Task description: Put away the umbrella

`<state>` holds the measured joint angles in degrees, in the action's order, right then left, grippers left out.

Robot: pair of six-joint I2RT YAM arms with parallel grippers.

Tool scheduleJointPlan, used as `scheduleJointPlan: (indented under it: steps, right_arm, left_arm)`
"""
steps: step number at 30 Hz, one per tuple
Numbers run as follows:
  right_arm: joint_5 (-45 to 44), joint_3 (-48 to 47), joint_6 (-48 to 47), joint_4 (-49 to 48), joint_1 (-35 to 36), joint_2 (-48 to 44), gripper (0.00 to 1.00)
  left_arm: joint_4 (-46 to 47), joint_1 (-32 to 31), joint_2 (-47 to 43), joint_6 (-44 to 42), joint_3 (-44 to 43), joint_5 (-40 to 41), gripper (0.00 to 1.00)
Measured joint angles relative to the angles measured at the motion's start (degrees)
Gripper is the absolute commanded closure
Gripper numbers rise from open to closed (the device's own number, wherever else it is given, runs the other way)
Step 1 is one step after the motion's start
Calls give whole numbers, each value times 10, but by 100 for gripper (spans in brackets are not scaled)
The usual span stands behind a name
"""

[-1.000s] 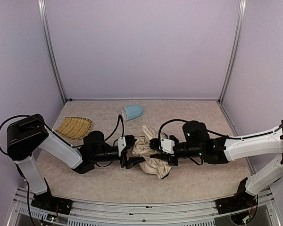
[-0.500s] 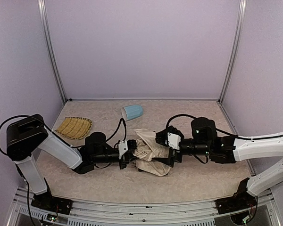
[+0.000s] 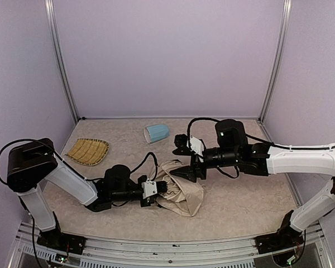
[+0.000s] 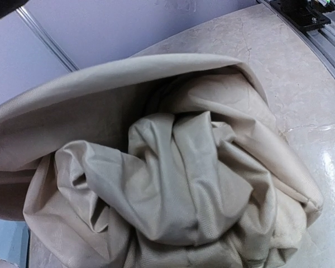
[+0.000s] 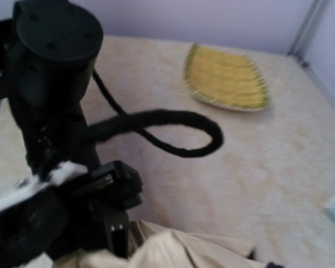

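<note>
Pale lilac walls [image 3: 167, 56] with metal corner posts [image 3: 60, 61] close in a marbled beige table [image 3: 240, 206]. The left gripper [image 3: 159, 188] lies low on it with its tip pushed into the umbrella [image 3: 184, 192]. The cloth hides the fingers, so I cannot tell whether they pinch it. The right gripper [image 3: 182, 161] hangs just behind the bundle with its fingers spread wide, the lower one at the top edge of the cloth.

A black cable [image 5: 173, 131] loops off the left arm's wrist, close beside the bundle. Further out, a light-blue mug [image 3: 156, 133] lies on its side near the back wall, and a woven yellow tray [image 3: 88, 151] sits toward the left wall — both well apart from the umbrella. Open tabletop runs from the bundle to the right wall and forward to the metal rail [image 3: 156, 245] at the near edge.

The umbrella sits mid-table, nearer the front than the back — a crumpled cream-beige heap. In the left wrist view its folds bunch into a knot under one smooth outer flap.
</note>
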<state>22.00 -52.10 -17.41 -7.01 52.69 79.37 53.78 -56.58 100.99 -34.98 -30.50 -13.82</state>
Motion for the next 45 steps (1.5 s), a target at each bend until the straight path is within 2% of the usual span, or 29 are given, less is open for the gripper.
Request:
scheduleJointPlan:
  steps: [3, 8, 9, 10, 14, 17, 20, 24, 26, 30, 35, 40, 45]
  right_arm:
    - [28, -33, 11, 13, -1, 57, 59]
    - [49, -28, 20, 35, -6, 89, 74]
    - [55, -26, 19, 41, -7, 89, 74]
    - [61, -25, 17, 45, -7, 90, 69]
    - [106, -24, 15, 75, -7, 101, 34]
    - [141, -24, -2, 109, -8, 90, 17]
    - [176, -22, -29, 140, -18, 24, 4]
    - [208, -28, -82, 152, -46, -92, 2]
    - [197, -41, -114, 162, -53, -107, 3]
    - [146, -102, -165, 218, -55, -29, 6]
    - [126, -153, -187, 295, -52, 100, 3]
    - [124, -122, -199, 305, -22, 113, 0]
    - [92, -105, -200, 260, 15, 148, 0]
  left_arm:
    - [-2, -2, 0, -5, 4, 6, 100]
    - [-2, -3, 0, -14, 10, 8, 100]
    - [-2, -3, 0, -15, 11, 8, 100]
    - [-2, -3, 0, -17, 12, 8, 100]
    - [7, -3, 0, -37, 13, 15, 100]
    - [9, -4, -3, -54, 16, 22, 100]
    - [-7, -9, -31, -76, 24, 21, 100]
    - [-22, -24, -71, -113, 29, 21, 100]
    - [-27, -31, -83, -132, 29, 21, 100]
    - [-39, -37, -94, -164, 29, 21, 100]
    - [-54, -40, -107, -190, 30, 29, 100]
    - [-51, -43, -109, -203, 32, 35, 100]
    - [-38, -43, -108, -205, 37, 35, 100]
